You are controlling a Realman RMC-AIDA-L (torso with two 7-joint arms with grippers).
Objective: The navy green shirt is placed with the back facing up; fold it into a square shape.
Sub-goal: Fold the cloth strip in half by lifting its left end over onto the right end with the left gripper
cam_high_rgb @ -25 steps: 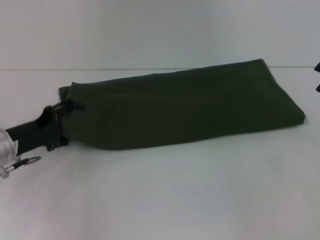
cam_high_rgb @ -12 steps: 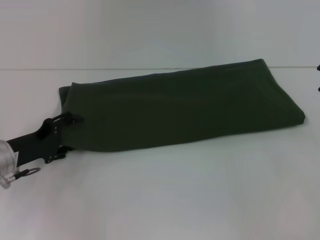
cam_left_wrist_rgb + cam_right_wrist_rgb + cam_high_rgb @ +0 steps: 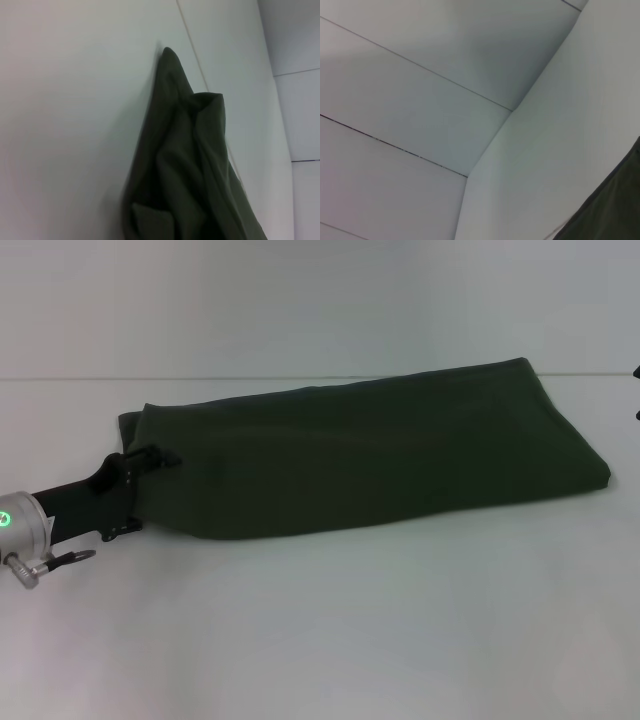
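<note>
Nearest, bare white desk point(image 3: 330, 640) gives open room in front. The left gripper point(image 3: 150, 465) reaches in low from the left, its fingers closing on the shirt point(image 3: 380, 455) at its left end, likely to fold that end rightward. The shirt lies as a long folded strip running rightward and away, well inside the desk's far edge. The right gripper is barely in view at the right edge; its fingers cannot be told.
</note>
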